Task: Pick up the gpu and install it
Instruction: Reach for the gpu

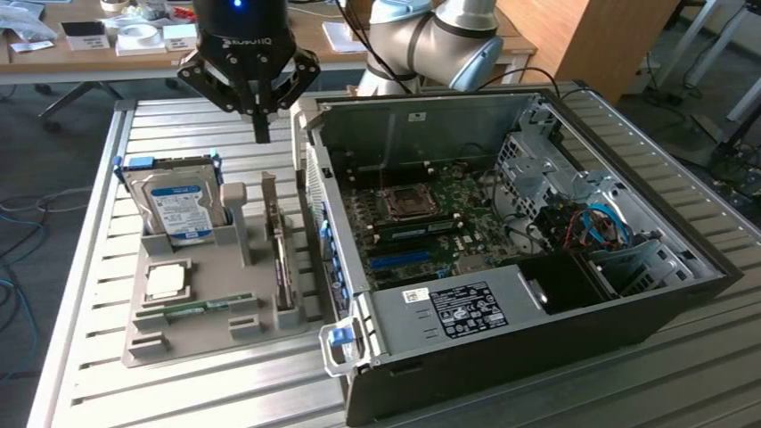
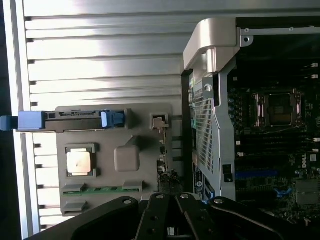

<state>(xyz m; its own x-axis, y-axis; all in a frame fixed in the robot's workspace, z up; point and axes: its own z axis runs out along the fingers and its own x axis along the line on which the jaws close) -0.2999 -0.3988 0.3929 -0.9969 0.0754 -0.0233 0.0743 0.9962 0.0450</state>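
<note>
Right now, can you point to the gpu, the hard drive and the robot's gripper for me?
gpu (image 1: 281, 259), exterior view, on its thin upper edge as it stands upright.
hard drive (image 1: 181, 212), exterior view, on its blue-white label.
gripper (image 1: 260, 134), exterior view, between its shut fingertips.

Gripper (image 1: 260, 134) black; hard drive (image 1: 152, 185) silver, label (image 1: 185, 218) blue-white; tray (image 1: 205, 344) grey; memory stick (image 1: 196, 308) green; table (image 1: 178, 134) silver, ribbed.

Thin green circuit card with silver end bracket (image 1: 281, 267) stands on edge in grey tray (image 1: 196, 339), left of frame centre
</note>
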